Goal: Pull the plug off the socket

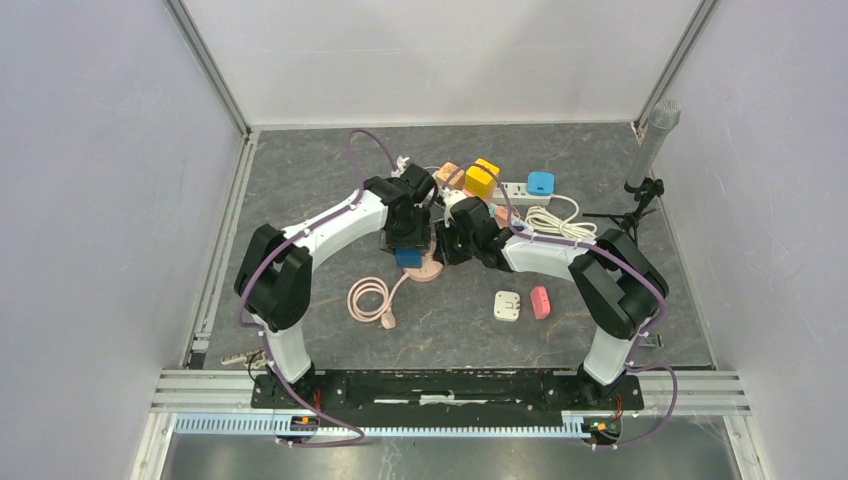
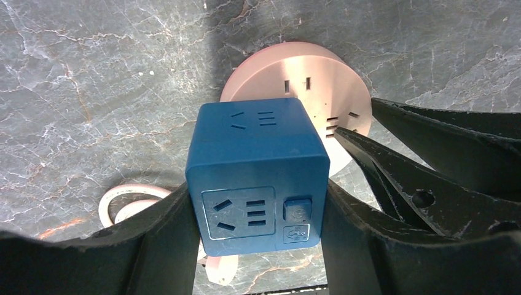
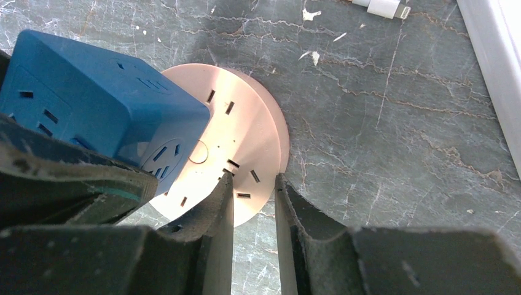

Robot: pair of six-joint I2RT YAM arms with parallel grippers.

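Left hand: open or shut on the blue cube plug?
Shut on it. Left wrist view: both fingers of the left hand press opposite sides of the blue cube plug, no gap showing.

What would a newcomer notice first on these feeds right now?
The blue cube adapter, clamped in the left claw right over the pink round socket, mid-scene in the top view. Next, the right claw pinching that socket's rim. Behind them, the yellow cube sits by the white power strip.

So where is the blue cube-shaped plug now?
The blue cube plug sits mid-table in the top view, clamped in the left gripper over the round pink socket disc, right gripper beside it.
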